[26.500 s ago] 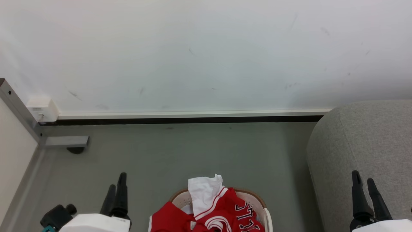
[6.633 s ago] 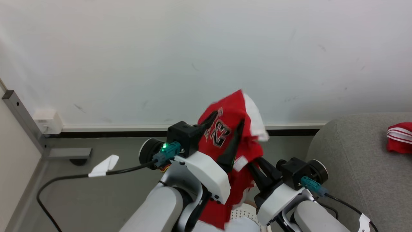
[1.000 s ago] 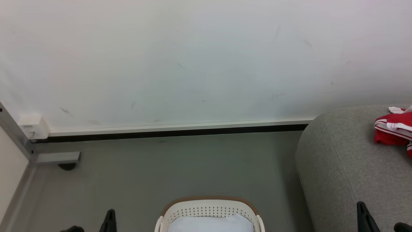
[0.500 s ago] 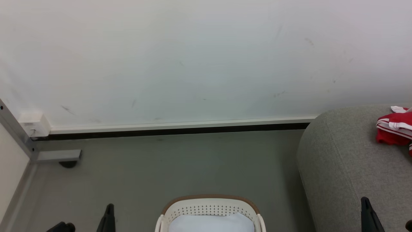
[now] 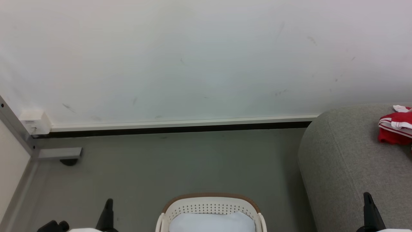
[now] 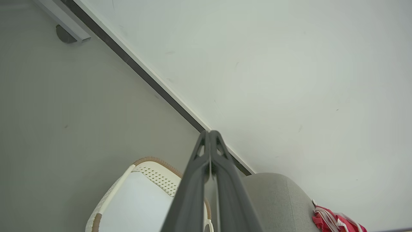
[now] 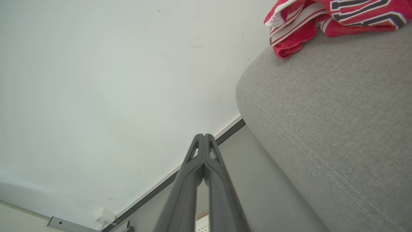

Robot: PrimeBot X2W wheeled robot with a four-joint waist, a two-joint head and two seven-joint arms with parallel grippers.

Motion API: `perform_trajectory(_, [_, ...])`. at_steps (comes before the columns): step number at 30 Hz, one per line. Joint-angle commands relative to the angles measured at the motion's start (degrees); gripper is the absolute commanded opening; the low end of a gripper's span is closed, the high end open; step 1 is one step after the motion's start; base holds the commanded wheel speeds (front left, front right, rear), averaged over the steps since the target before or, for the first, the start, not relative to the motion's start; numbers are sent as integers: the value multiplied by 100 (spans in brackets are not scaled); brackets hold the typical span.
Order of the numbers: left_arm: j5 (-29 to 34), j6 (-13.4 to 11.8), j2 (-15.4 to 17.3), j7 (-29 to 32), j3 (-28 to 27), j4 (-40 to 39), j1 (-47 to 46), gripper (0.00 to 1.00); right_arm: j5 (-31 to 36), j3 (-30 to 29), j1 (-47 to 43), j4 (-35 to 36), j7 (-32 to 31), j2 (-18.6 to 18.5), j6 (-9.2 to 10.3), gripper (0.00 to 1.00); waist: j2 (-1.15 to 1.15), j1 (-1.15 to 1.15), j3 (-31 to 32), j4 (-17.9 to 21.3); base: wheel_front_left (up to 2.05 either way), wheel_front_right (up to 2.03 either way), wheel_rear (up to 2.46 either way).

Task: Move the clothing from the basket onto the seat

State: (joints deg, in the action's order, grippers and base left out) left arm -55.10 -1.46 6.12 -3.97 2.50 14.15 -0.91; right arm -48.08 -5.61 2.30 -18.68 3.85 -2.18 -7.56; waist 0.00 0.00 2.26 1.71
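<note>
The red clothing (image 5: 395,128) with striped trim lies bunched on top of the grey seat (image 5: 351,161) at the right edge; the right wrist view shows the same clothing (image 7: 325,22) with black lettering on the seat (image 7: 331,122). At bottom centre stands the cream basket (image 5: 209,206) with a brown rim, holding just a flat pale pad (image 5: 209,222). My left gripper (image 5: 108,206) pokes up at the lower left, shut and holding nothing, left of the basket. My right gripper (image 5: 368,203) is at the lower right over the seat's front, shut and holding nothing.
A white wall with a dark baseboard (image 5: 173,129) runs across the back. A metal frame post and foot (image 5: 58,154) stand at the left by a white box (image 5: 33,121). Grey floor (image 5: 167,167) lies between basket and wall.
The head camera has drifted slightly, so the picture shifted a little. Both grippers stay low and have closed; the clothing on the seat and the basket have not moved.
</note>
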Motion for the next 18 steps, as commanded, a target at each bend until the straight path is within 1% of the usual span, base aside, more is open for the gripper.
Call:
perform_trajectory(1, [-160,60,6,45,-63,-59,-134,0,-209,-17,169,95,-41,-66,5,0,0,0,-4,-3,0,0,0])
perform_trajectory(18, [-1169,303,-85,337,-312,-48,-261,0,-1406,-42,243,207,-334,-76,7,0,0,0,-57,-40,0,0,0])
